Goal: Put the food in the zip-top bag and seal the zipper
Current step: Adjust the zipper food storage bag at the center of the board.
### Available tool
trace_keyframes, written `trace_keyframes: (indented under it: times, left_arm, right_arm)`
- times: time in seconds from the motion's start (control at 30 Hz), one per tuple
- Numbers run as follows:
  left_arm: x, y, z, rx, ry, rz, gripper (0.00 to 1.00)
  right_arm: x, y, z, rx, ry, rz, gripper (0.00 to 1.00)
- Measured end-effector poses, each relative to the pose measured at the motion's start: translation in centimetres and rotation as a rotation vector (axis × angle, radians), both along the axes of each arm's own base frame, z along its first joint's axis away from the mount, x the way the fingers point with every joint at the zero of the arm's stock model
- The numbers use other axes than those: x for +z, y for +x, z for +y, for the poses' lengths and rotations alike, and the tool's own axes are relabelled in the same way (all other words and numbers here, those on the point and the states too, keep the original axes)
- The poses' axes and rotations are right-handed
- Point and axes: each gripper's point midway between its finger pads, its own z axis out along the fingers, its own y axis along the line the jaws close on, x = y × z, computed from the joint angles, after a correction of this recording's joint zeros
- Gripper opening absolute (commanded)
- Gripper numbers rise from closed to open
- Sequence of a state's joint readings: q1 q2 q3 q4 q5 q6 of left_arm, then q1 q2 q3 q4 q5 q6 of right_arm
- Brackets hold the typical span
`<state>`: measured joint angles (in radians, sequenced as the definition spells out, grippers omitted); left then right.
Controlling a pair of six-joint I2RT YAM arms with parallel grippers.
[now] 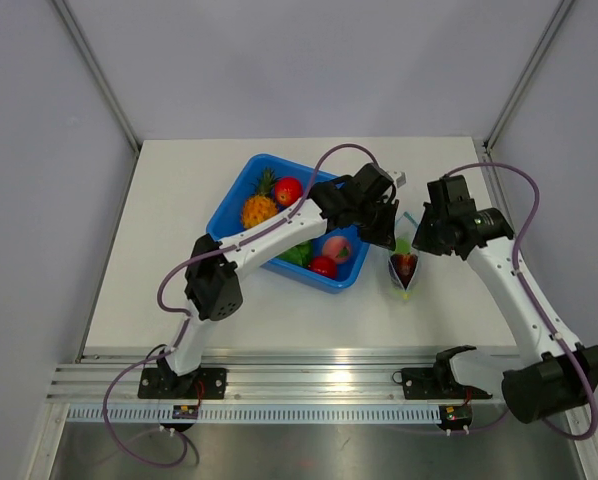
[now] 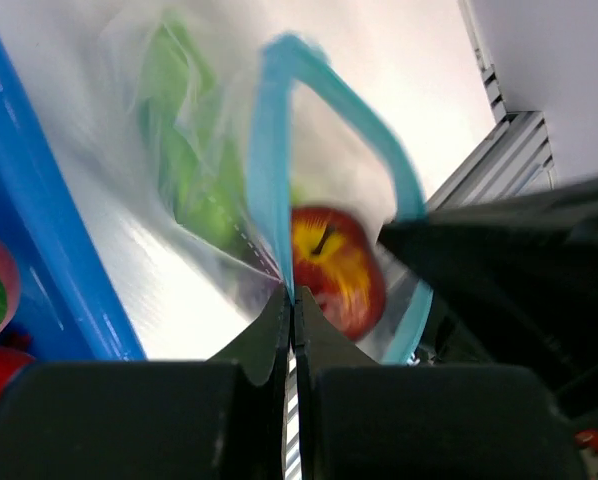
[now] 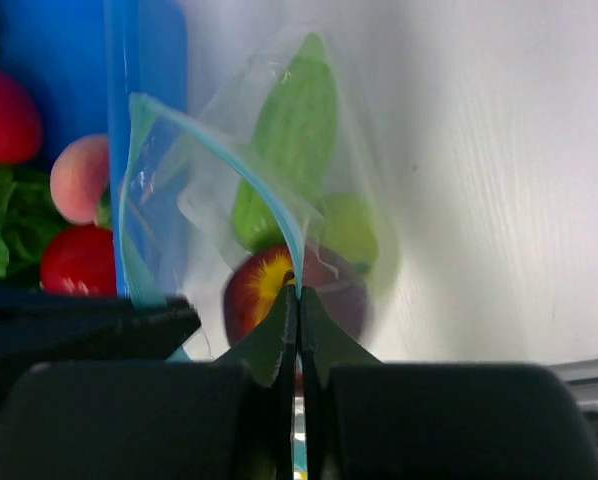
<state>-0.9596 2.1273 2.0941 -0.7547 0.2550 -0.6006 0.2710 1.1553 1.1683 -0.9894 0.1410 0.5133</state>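
Note:
The zip-top bag (image 1: 405, 270) hangs between both grippers, just right of the blue tray, with its mouth pulled open. My left gripper (image 1: 390, 243) (image 2: 294, 297) is shut on one side of the teal zipper (image 2: 269, 150). On the opposite side of the zipper (image 3: 229, 160), my right gripper (image 1: 420, 249) (image 3: 297, 290) is shut too. Inside the bag lie a dark red fruit with a yellow top (image 2: 334, 265) (image 3: 254, 295), a green pepper (image 3: 289, 140) and a green apple (image 3: 351, 230).
The blue tray (image 1: 229, 215) left of the bag holds a pineapple (image 1: 259, 208), a red apple (image 1: 287, 190), a peach (image 1: 336, 247), a red tomato (image 1: 323, 266) and lettuce (image 1: 297, 253). Grey walls ring the table. A metal rail runs along the near edge.

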Motion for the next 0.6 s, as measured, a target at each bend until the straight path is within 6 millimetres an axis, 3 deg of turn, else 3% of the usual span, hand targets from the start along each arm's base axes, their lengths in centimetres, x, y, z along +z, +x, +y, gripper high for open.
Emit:
trace_keyframes:
  times: [0.07,0.13,0.23,0.47,0.6]
  left_arm:
    - [-0.5,0.1,0.3,0.01,0.016,0.005,0.0]
    - [-0.7,0.3,0.5,0.021,0.025,0.0,0.0]
    - [-0.8,0.8,0.7,0.036,0.03,-0.004,0.0]
    - [-2.4,2.3,0.9,0.072,0.045,0.021,0.0]
    - [-3.2,3.2,1.2,0.095,0.054,0.035,0.0]
  right_arm:
    - [0.3,1.8,-0.4,-0.008,-0.024,-0.005,0.21]
    - [0.4,3.1,-0.7,-0.003,-0.046,-0.006,0.52]
    - [0.7,3.0,-0.8,0.02,-0.05,-0.018,0.67]
    - [5.1,0.1,-0.4,0.074,0.025,-0.18,0.7]
    - [5.1,-2.8,-0.5,0.086,0.061,-0.222,0.68]
